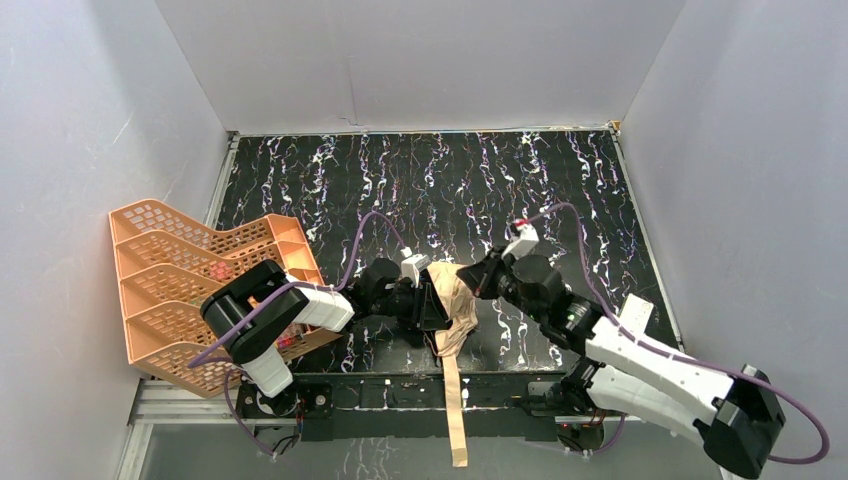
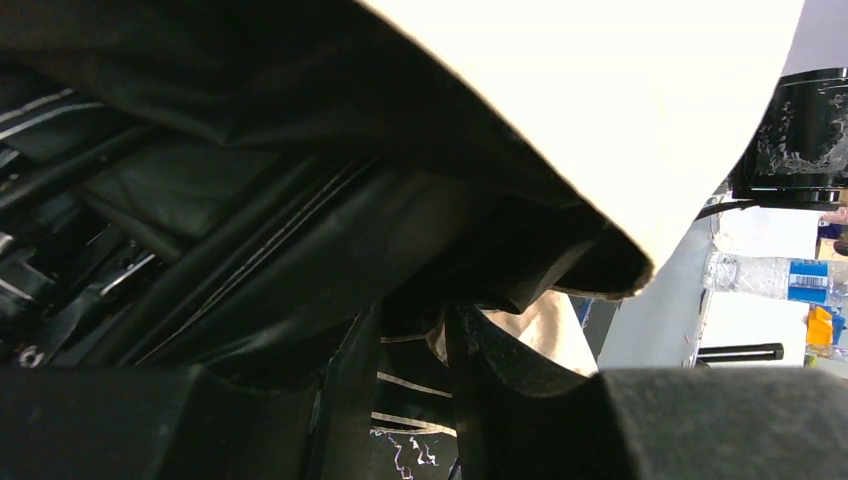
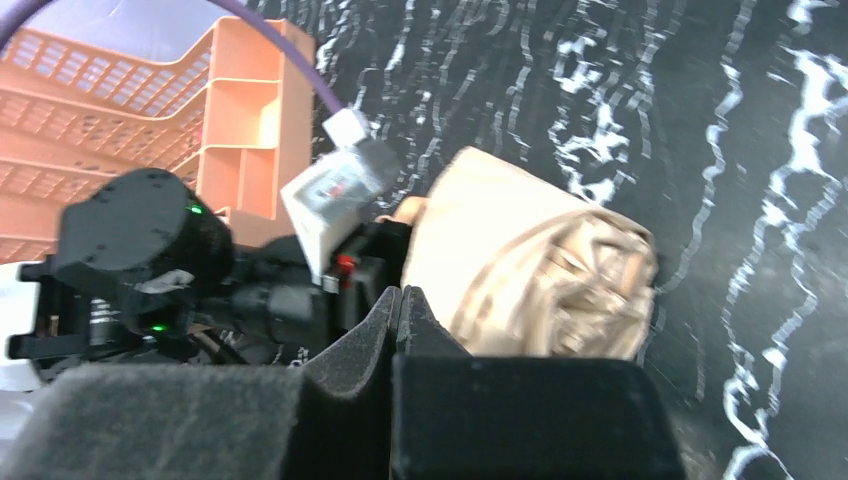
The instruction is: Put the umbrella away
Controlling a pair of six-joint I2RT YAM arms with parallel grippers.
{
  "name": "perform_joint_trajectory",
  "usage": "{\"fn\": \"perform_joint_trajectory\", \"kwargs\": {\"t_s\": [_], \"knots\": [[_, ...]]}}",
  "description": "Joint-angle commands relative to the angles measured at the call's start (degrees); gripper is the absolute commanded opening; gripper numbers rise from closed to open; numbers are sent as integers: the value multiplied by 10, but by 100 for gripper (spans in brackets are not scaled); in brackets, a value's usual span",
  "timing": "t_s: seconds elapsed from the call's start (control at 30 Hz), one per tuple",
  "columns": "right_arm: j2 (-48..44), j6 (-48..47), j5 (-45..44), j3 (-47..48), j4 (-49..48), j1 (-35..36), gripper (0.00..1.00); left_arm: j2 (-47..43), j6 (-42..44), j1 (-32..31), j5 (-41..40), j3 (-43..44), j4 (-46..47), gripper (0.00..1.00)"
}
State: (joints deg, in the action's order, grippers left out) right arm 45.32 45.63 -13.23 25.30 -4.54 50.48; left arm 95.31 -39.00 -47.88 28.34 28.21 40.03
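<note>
The umbrella [image 1: 452, 295] lies folded at the table's near middle, tan outside and black inside. Its tan strap [image 1: 456, 410] hangs over the front edge. My left gripper [image 1: 430, 300] reaches into it from the left. In the left wrist view the left gripper [image 2: 410, 320] has its fingers a narrow way apart, with black canopy folds [image 2: 250, 200] across the gap and tan cloth [image 2: 620, 100] above. My right gripper [image 1: 468, 277] is shut and empty above the bundle's right end. In the right wrist view the right gripper [image 3: 398, 292] has its pads pressed together beside the tan bundle [image 3: 540, 270].
An orange mesh tray rack [image 1: 190, 290] stands at the left edge, also visible in the right wrist view [image 3: 120, 90]. White walls close in the black marbled table [image 1: 430, 180] on three sides. A metal rail [image 1: 400, 395] runs along the front.
</note>
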Motion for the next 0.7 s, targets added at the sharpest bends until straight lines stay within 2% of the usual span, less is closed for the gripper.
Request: {"fn": "perform_joint_trajectory", "kwargs": {"t_s": [0.0, 0.17, 0.37, 0.67], "knots": [[80, -48, 60, 87, -37, -1, 2, 19, 25, -6, -29, -14, -57, 30], [168, -27, 57, 134, -25, -3, 0, 15, 24, -7, -37, -18, -60, 30], [235, -3, 87, 119, -39, -15, 0, 11, 28, -10, -44, -21, -68, 31], [283, 64, 100, -36, -147, -15, 0, -20, 34, -14, -54, -28, -82, 40]]}}
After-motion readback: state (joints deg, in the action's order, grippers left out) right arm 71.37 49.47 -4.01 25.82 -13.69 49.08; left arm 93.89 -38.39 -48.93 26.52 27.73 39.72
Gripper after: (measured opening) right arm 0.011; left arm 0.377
